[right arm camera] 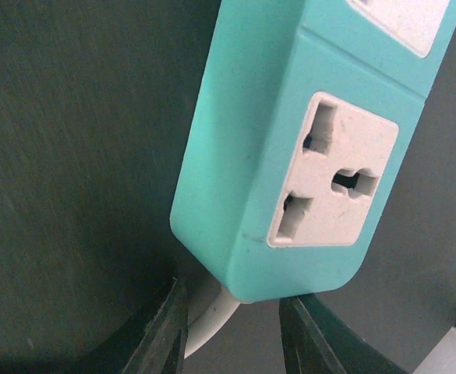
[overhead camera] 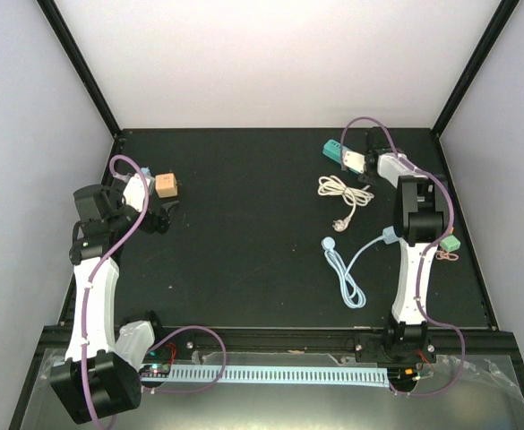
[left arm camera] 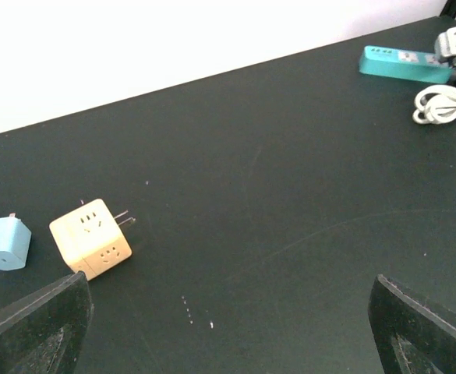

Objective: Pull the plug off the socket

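- left gripper [left arm camera: 228,312]: fingers wide apart, empty, near the small blue adapter [left arm camera: 5,243] and beige cube adapter [left arm camera: 91,238]. The two lie just beside each other, not joined.
- teal power strip [right arm camera: 243,156]: far right of the table, at the right arm. Rigid smooth plastic, likely light, so it would slide or lift if a plug is tugged. Brace its body.
- outlet [right arm camera: 333,183] in the right wrist view is empty. No seated plug clearly visible.
- right gripper [right arm camera: 231,331]: fingers partly closed, straddling the strip's cord end. Can't tell if clamped.
- Take the plug by its hard body, not the cord.
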### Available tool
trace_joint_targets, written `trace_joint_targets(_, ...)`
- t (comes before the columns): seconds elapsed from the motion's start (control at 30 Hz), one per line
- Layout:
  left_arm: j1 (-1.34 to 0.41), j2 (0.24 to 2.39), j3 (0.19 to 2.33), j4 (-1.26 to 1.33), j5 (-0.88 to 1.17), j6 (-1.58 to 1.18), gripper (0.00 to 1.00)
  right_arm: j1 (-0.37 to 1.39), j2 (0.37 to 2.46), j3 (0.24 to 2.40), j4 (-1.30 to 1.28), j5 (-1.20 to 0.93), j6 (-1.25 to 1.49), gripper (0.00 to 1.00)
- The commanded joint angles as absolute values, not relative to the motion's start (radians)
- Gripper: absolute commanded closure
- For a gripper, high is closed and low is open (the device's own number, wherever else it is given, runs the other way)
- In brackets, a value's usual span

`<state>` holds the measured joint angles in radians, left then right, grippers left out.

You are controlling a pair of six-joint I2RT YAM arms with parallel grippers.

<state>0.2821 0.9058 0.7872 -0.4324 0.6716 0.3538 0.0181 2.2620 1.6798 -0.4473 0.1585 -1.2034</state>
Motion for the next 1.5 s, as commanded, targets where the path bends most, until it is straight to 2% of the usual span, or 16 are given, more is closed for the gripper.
trace_joint_targets(0.0,0.289,0.922,0.828,-0.449,0.652,0.354,0.01,-0.050,2.246,1.637,-0.526,0.188,-1.236,0.63)
trace_joint_targets(0.17,0.289,0.925,0.826,-0.433,0.629,0.332,0.01,-0.073,2.186,1.631,-0.558,0.157,-1.233,0.60)
trace_joint_targets(0.43,0.290,0.883,0.811,-0.398,0.555,0.304,0.01,-0.070,2.033,1.623,-0.726,-0.002,-1.235,0.36)
trace_joint_targets(0.57,0.290,0.874,0.796,-0.391,0.578,0.322,0.01,-0.065,1.951,1.597,-0.812,-0.081,-1.259,0.31)
trace_joint_targets(0.77,0.291,0.879,0.805,-0.416,0.593,0.335,0.01,-0.048,1.794,1.472,-0.965,-0.212,-1.386,0.30)
trace_joint_targets(0.93,0.290,0.875,0.802,-0.422,0.630,0.336,0.01,-0.015,1.648,1.308,-1.032,-0.242,-1.497,0.31)
trace_joint_targets(1.2,0.290,0.874,0.787,-0.407,0.650,0.330,0.01,0.056,1.516,1.019,-0.890,-0.148,-1.557,0.36)
trace_joint_targets(1.47,0.290,0.867,0.784,-0.412,0.663,0.331,0.01,0.134,1.544,0.969,-0.844,-0.135,-1.500,0.43)
